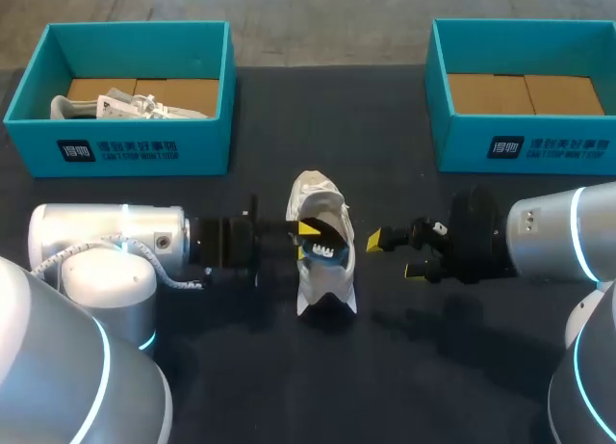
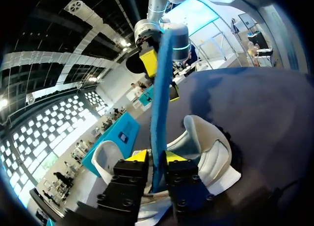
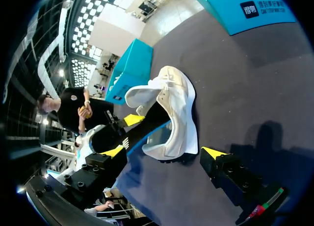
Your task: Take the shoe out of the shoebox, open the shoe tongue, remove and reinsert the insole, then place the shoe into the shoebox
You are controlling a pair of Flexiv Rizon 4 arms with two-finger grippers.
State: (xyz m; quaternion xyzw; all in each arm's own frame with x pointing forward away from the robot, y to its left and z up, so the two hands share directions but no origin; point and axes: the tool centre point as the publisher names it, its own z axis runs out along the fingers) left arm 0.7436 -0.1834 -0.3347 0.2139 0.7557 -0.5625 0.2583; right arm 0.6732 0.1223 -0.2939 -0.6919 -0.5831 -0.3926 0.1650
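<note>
At centre of the surface [image 1: 452, 362], white shoe [image 1: 323, 295], long axis near-to-far; left pincer [image 1: 310, 230] clamped on blue insole [image 2: 159, 103], right pincer [image 1: 395, 254] apart, just right.

Head view looks down from behind; both wrist views (close, facing inward) share the shoe [image 1: 327, 286].

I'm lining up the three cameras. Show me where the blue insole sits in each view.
Head view: the blue insole pokes from the white shoe at the table's middle, pinched by the left gripper.
Left wrist view: it stands between that gripper's fingers.
Right wrist view: it runs into the shoe's opening, ahead of the open right gripper.
Shared landmark: the white shoe.
</note>
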